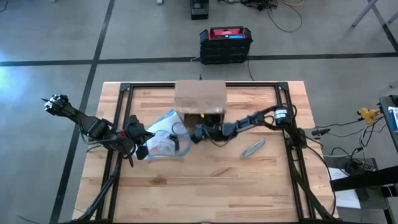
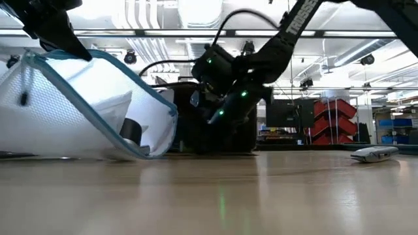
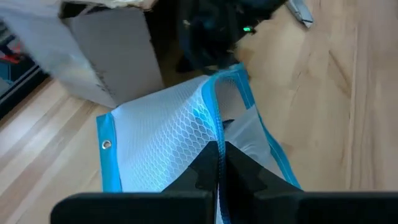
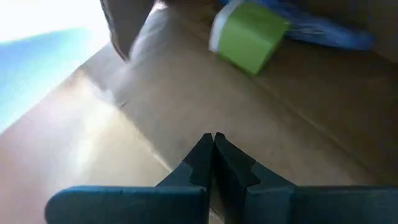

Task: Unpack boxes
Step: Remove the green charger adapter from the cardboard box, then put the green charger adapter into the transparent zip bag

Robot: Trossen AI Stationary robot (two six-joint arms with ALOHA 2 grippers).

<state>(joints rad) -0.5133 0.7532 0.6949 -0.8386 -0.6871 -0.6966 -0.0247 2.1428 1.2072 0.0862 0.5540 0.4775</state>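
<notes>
The left gripper (image 3: 218, 163) pinched the pouch (image 3: 168, 137) – jaws closed on its blue edge. The right gripper (image 4: 214, 155), jaws closed and empty, reached inside the box (image 1: 199, 98) near a green block (image 4: 249, 37).

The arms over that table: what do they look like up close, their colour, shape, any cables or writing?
Both are dark, thin and jointed. The right arm carries pale lettering along one link, small green lights near its wrist and a black cable looping over it. Each ends in two black, wedge-shaped fingers tapering to a point, as on the left gripper and the right gripper.
</notes>
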